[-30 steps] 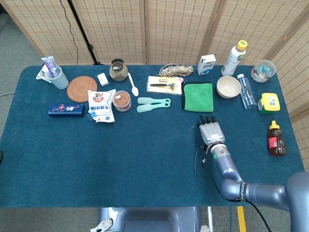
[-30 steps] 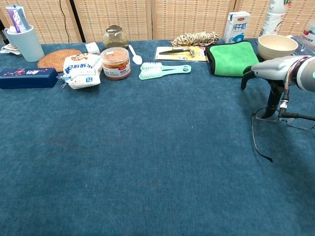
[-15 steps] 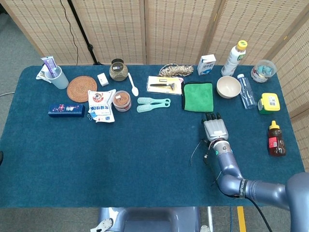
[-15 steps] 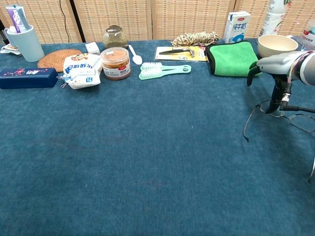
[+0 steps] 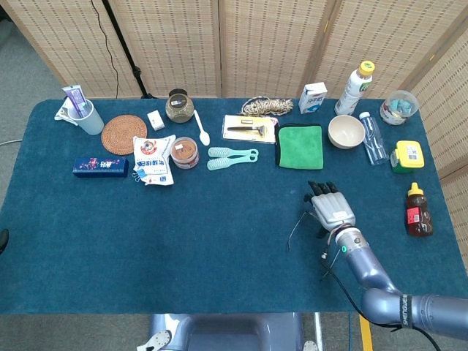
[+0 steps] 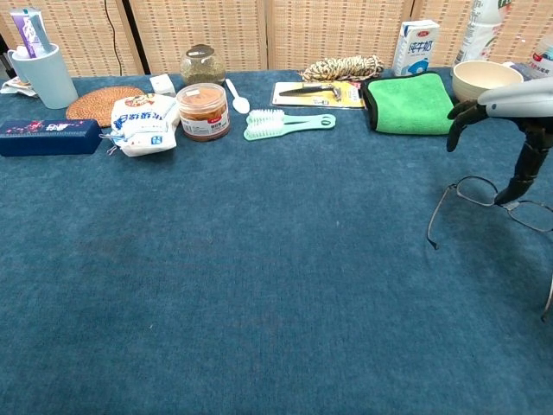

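Hovering over a pair of glasses, the right hand has its palm down and its fingers spread apart. One dark finger reaches down and touches the glasses at the middle of the frame, but the hand holds nothing. The glasses lie open on the blue surface, right of its middle and closer to the front than the other things. One thin arm of the glasses sticks out toward the middle of the surface. Behind the hand, toward the back edge, lies a green cloth, and next to the cloth stands a pale bowl. A brown bottle lies near the right edge. A bit of the left hand can be seen at the left edge of the head view.
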`<state>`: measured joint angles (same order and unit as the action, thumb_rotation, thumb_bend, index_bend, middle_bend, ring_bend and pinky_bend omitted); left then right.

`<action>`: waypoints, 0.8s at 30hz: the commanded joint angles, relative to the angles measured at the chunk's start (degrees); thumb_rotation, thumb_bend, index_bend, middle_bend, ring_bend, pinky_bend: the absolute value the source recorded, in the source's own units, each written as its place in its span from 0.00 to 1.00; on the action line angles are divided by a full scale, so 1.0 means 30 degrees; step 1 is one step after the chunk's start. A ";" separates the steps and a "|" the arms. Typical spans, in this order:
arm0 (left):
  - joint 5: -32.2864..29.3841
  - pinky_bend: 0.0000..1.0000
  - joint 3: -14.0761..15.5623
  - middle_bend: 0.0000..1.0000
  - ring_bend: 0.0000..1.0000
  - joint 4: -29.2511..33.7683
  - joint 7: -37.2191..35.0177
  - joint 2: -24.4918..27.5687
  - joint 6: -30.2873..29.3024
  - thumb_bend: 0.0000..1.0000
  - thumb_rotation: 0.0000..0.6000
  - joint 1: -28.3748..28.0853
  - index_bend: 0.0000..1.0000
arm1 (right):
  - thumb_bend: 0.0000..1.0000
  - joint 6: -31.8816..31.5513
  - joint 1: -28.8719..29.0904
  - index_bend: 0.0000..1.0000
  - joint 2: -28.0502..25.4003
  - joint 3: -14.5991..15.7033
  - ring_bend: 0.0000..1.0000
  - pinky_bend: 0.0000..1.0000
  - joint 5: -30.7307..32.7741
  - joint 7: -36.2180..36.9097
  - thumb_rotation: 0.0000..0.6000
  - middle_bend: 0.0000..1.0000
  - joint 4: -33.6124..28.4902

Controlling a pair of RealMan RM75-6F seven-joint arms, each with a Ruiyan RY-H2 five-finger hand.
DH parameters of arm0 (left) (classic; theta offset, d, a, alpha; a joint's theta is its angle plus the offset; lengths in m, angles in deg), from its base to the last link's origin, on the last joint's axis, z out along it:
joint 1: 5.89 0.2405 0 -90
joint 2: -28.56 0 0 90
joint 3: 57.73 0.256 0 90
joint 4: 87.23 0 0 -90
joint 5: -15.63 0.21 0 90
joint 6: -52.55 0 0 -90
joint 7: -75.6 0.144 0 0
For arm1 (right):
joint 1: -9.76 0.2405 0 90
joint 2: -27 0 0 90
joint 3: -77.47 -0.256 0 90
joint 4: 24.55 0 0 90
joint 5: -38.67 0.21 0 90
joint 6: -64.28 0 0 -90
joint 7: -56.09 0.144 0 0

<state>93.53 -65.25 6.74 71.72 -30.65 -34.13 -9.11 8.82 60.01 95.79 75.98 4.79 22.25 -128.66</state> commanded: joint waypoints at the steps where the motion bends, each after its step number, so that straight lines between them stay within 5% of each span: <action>1: 0.0029 0.04 -0.0001 0.11 0.09 0.0015 0.0018 -0.0005 0.0031 0.38 0.98 -0.0031 0.20 | 0.04 -0.0406 -0.0535 0.25 -0.0458 0.0397 0.00 0.00 -0.0590 0.0271 1.00 0.00 -0.0486; 24: 0.0410 0.04 -0.0206 0.11 0.09 0.0773 0.0656 0.0355 -0.0201 0.38 0.99 -0.0286 0.20 | 0.04 -0.2167 -0.3486 0.21 -0.0122 0.1644 0.00 0.00 -0.2701 0.1327 1.00 0.00 0.0811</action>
<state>94.71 -65.86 9.00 73.63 -29.62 -34.72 -9.94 2.43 49.87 95.16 80.79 -3.08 26.20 -126.62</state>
